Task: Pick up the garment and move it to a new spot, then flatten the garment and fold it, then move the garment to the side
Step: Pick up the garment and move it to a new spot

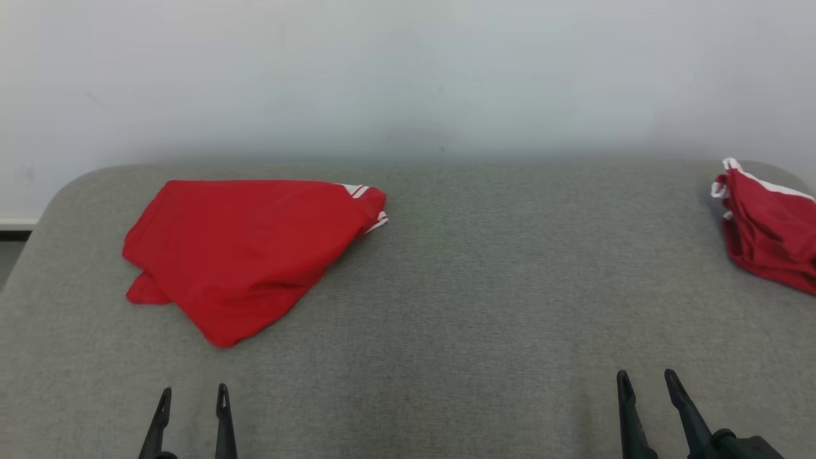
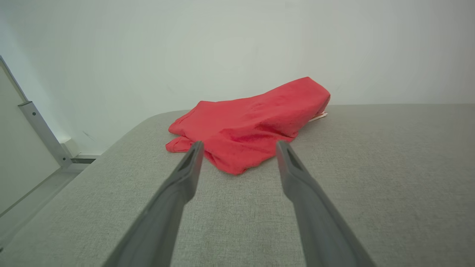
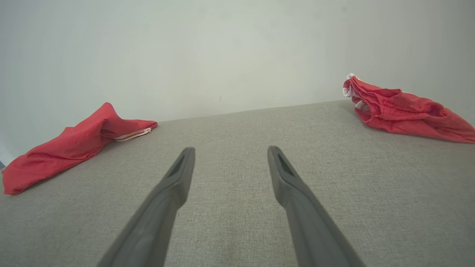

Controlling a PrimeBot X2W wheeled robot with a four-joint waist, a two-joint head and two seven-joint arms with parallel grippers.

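Grey fabric surface (image 1: 446,287), far corners rounded. Plain pale wall (image 1: 408,76) directly behind surface. Metal rail (image 2: 41,129) left of surface. Soft even light.

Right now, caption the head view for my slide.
Red garment left, second garment far right, grey surface; left fingers and right fingers open.

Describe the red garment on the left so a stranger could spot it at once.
On the grey fabric-covered table against the pale wall, look at the left half, ahead of the left gripper. The red garment there lies fairly flat, a rough triangle with white stripes at one corner; the other red garment is a crumpled heap at the far right edge.
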